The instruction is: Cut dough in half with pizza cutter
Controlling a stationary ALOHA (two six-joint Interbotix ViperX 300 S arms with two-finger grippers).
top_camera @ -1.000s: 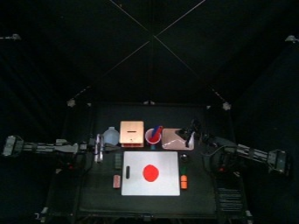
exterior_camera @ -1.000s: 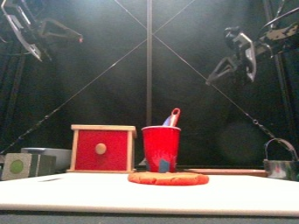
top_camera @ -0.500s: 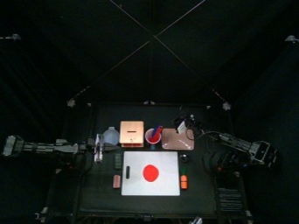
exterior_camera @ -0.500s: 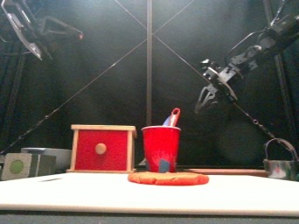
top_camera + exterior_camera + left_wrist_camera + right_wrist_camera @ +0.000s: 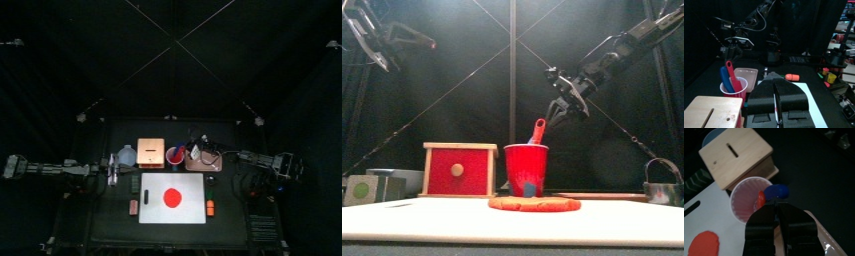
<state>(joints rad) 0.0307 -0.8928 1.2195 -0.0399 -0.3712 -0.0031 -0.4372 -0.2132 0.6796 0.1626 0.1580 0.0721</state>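
The flat red dough [image 5: 171,196] lies in the middle of the white board [image 5: 150,180], and it shows low in the front view [image 5: 535,203]. The pizza cutter stands handle-up in the red cup [image 5: 525,170], and its dark blue handle end [image 5: 776,191] sits beside a red tool [image 5: 537,131]. My right gripper [image 5: 777,204] hangs shut just above the cup and the blue handle, holding nothing. It shows over the cup in the front view [image 5: 553,108]. My left gripper [image 5: 777,83] [image 5: 116,172] is shut and empty, resting left of the board. Its wrist view also shows the cup [image 5: 734,89].
A wooden box [image 5: 151,151] with a red front [image 5: 457,170] stands left of the cup. A shallow tray [image 5: 201,158] lies right of it. Small colored things [image 5: 132,207] [image 5: 210,207] flank the board. A metal cup [image 5: 660,187] stands far right.
My right arm has swung in from the right and come down, bringing its gripper over the red cup. The left arm has not moved.
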